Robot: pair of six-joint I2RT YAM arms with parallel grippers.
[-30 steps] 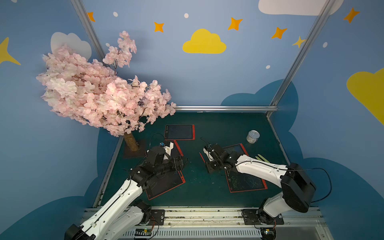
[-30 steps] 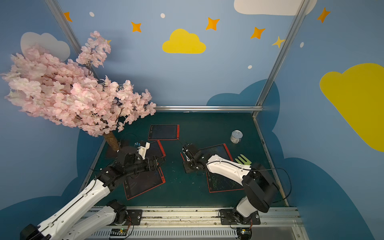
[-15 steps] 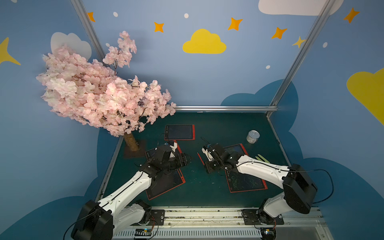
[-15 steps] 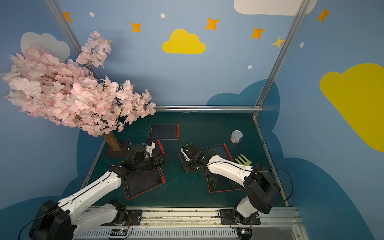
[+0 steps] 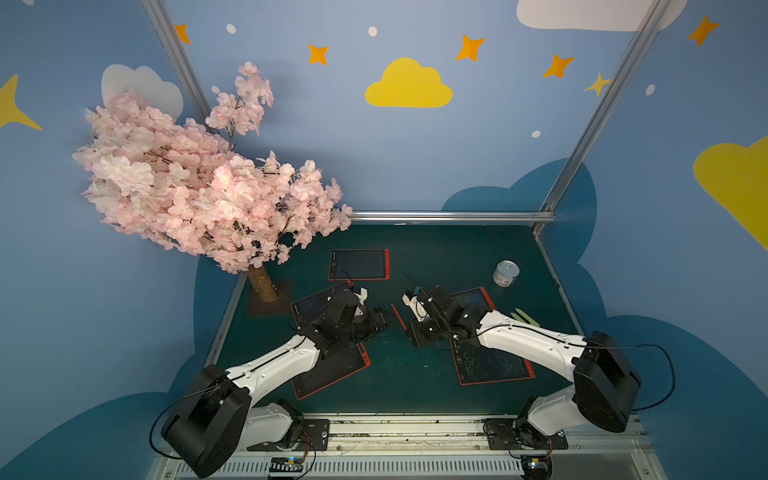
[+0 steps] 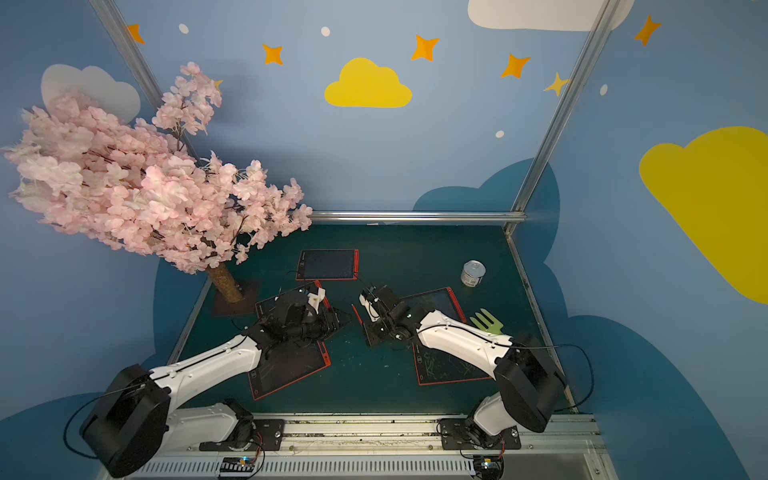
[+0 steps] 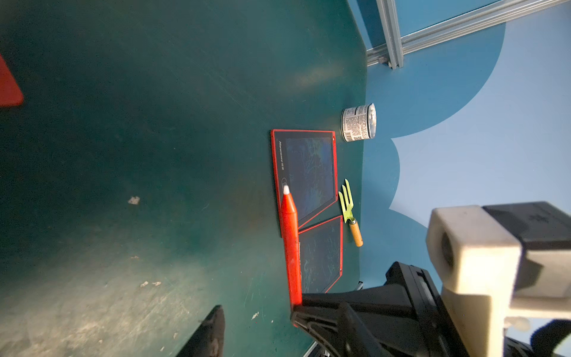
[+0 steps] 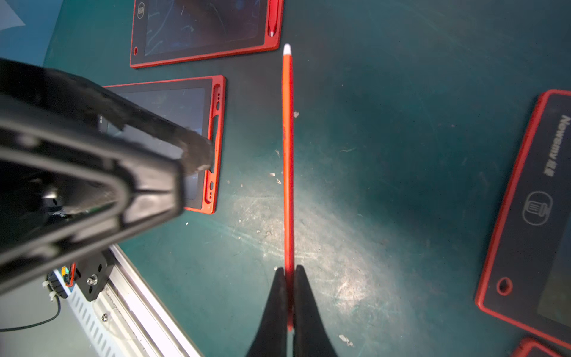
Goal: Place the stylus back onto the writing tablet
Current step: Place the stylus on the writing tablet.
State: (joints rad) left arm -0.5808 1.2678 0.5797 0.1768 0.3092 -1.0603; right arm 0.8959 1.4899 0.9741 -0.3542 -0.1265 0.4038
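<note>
Right wrist view is showing the right gripper (image 8: pixel 288 272) holding the red stylus (image 8: pixel 287 154) by its rear end. Its 2 fingers (image 8: pixel 275 303) are pinched tight on the shaft, and the white tip is pointing away from the camera. The stylus is hanging over bare green worktop (image 8: pixel 386 139) between the tablets, apparently raised off it and not resting on any of them.

In both top views the left gripper (image 5: pixel 384 321) is sitting just beside the shaft with its fingers partly apart. Whether they are straddling the stylus I cannot tell, since the left wrist view is showing only 1 finger (image 7: pixel 213 327) clearly, apart from the shaft.

On that side, the far tablet (image 8: pixel 200 27) is already carrying a stylus in its edge. The nearer writing tablet (image 8: pixel 173 102), partly hidden behind the left gripper, is showing an empty slot (image 8: pixel 217 123) along its red border, so it is probably the goal.

The step in hand is looking like a handover from right to left. The next move is calling for the left fingers to pinch the shaft squarely near its middle before the right ones let go. The stylus then needs lining up lengthways with the slot and pressing in. Such a thin, round shaft is likely to roll or tilt if gripped off-centre.
</note>
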